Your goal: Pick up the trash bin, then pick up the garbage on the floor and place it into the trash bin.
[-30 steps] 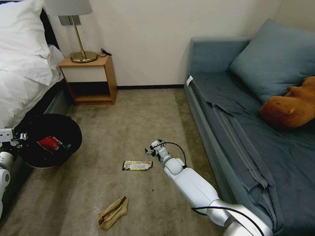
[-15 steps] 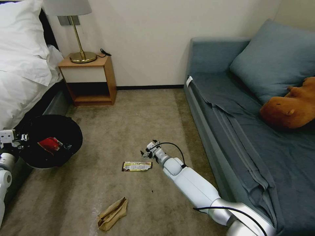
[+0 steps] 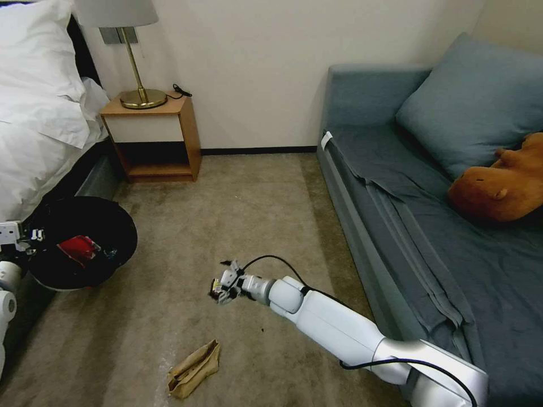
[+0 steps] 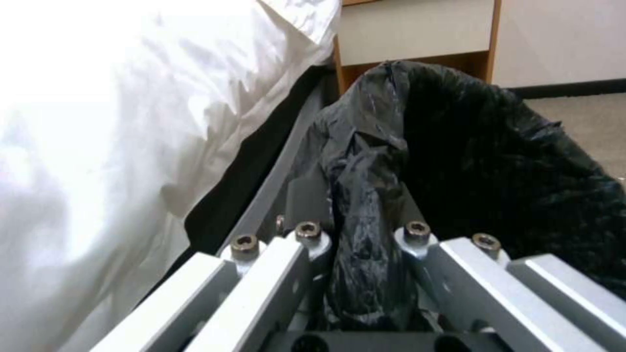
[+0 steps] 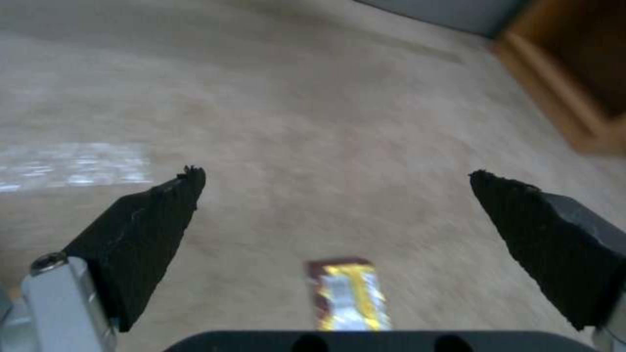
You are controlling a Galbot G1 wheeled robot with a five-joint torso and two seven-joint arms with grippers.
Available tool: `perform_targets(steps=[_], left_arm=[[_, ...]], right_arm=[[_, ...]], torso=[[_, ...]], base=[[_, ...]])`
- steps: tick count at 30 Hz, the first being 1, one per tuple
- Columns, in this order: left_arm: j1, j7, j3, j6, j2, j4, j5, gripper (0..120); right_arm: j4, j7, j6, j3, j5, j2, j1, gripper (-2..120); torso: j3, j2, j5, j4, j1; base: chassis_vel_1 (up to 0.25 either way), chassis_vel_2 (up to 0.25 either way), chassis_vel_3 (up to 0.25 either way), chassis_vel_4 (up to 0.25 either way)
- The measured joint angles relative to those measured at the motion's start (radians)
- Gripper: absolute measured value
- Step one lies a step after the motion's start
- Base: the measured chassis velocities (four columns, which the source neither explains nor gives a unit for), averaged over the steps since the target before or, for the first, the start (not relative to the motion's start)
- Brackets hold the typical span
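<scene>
The trash bin (image 3: 85,226), round and lined with a black bag, hangs just off the carpet beside the bed. My left gripper (image 3: 20,234) is shut on its bag rim (image 4: 365,195). A red-and-white wrapper (image 3: 76,249) lies inside it. My right gripper (image 3: 224,282) hovers low over the flat dark-and-gold snack wrapper (image 5: 349,293), covering most of it in the head view. Its jaws stand wide open (image 5: 336,175), with the wrapper on the carpet below and between the fingers (image 5: 150,234). A crumpled tan paper bag (image 3: 195,366) lies on the carpet nearer to me.
The bed (image 3: 39,113) with white linen is on the left, with a wooden nightstand (image 3: 155,138) and lamp beyond it. A blue sofa (image 3: 430,215) with a brown plush animal (image 3: 500,186) runs along the right. Open carpet (image 3: 243,209) lies between.
My right arm has swung left, bringing its open gripper from beside the snack wrapper to right over it. The bin in my left gripper has shifted slightly left.
</scene>
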Motion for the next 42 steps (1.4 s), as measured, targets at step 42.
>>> perform_targets(steps=[42], left_arm=[[0.065,-0.006,0.000,0.001,-0.097,-0.045,0.026,6]], right_arm=[[-0.160,-0.165,0.126,-0.099,-0.167,0.091,-0.109,100]], torso=[[0.000,0.000,-0.0002,-0.0001,0.000]], base=[[0.000,0.000,0.000,0.000]])
